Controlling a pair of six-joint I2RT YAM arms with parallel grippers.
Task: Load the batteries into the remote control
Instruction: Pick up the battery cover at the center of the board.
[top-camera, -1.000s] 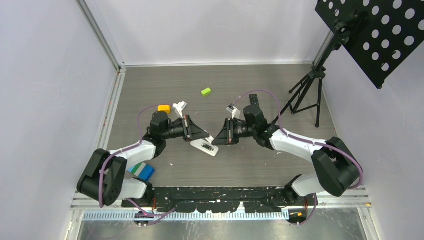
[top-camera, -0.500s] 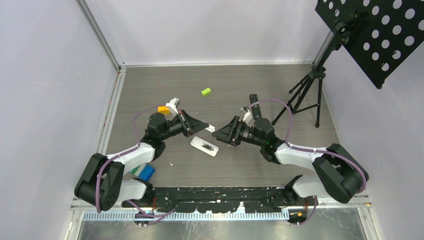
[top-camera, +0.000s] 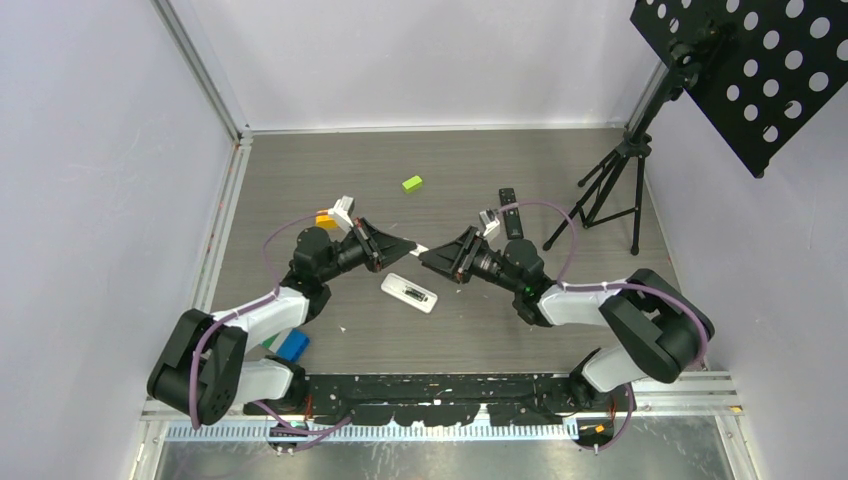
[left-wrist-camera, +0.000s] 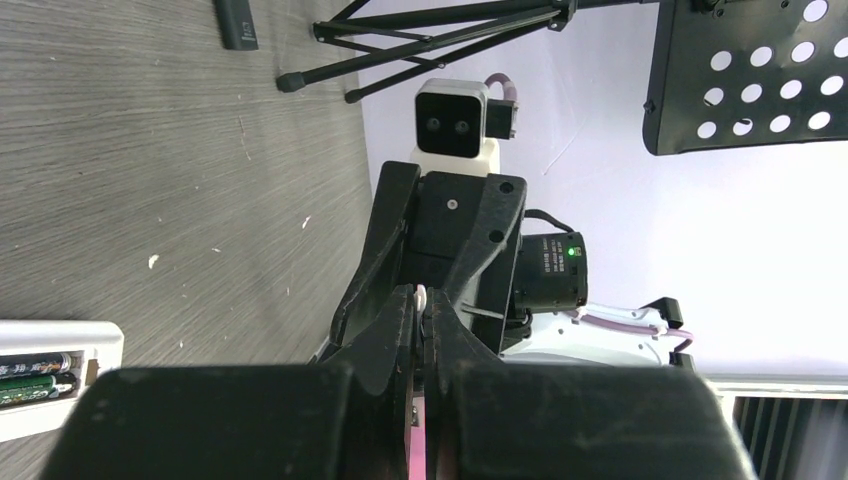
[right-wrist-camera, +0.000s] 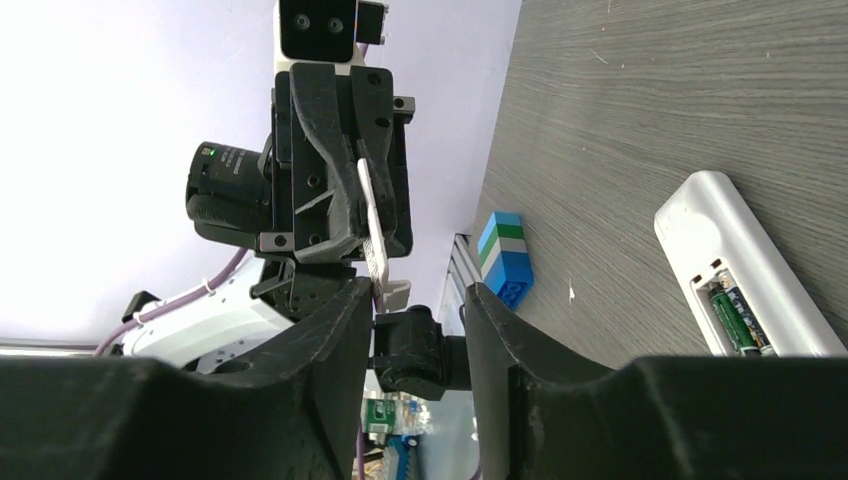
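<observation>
Top external view: batteries sit in the open bay of the white remote control, flat on the counter, with the left end effector and right end effector meeting just beyond it
In the right wrist view the cells lie side by side in that bay. The left end effector has its fingers pressed together on a thin white plate. The right end effector faces it tip to tip, fingers apart and closed on nothing; whether it touches the plate's free end cannot be told. The left arm and right arm reach inward from the near edge, forearms low, wrists rolled sideways. A black remote lies behind the right arm, a green block farther back
</observation>
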